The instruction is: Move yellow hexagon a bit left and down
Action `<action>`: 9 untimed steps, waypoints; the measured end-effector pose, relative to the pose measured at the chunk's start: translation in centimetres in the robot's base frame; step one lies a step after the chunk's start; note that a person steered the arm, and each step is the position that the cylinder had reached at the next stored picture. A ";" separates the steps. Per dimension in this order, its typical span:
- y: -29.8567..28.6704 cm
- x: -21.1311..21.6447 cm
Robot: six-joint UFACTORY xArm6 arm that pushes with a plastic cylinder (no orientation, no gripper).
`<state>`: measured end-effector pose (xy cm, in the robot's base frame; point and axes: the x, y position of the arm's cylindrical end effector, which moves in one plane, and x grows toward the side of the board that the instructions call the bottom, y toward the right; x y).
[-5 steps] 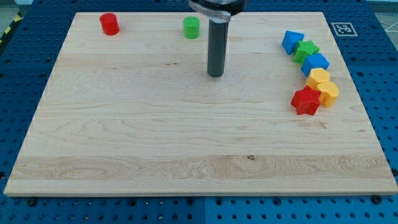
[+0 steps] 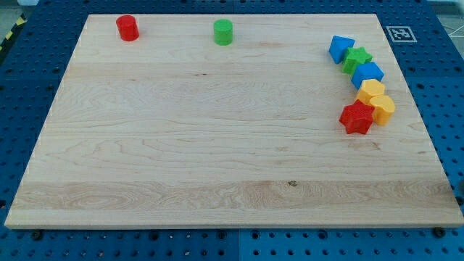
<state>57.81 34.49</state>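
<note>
The yellow hexagon (image 2: pixel 383 108) sits near the right edge of the wooden board (image 2: pixel 217 145), in the lower part of a curved chain of blocks. Its lower side touches the red star (image 2: pixel 357 117), which lies below it and slightly to the view's left. Below it to the view's right, and touching it, is a second yellow block (image 2: pixel 371 90), a heart. Above the hexagon comes a blue block (image 2: pixel 368 72), then a green star (image 2: pixel 357 58), and at the top of the chain another blue block (image 2: pixel 340 48), each pressed against its neighbour.

Well apart from this cluster, along the view's top, a green cylinder (image 2: pixel 223 32) stands upright near the middle, and a red cylinder (image 2: pixel 127 27) stands toward the top left corner.

My tip does not show anywhere in the view, so its place relative to the blocks cannot be told.
</note>
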 end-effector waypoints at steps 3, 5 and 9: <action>0.1 -9.6; -3.1 -10.4; -4.4 -14.1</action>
<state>43.71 30.05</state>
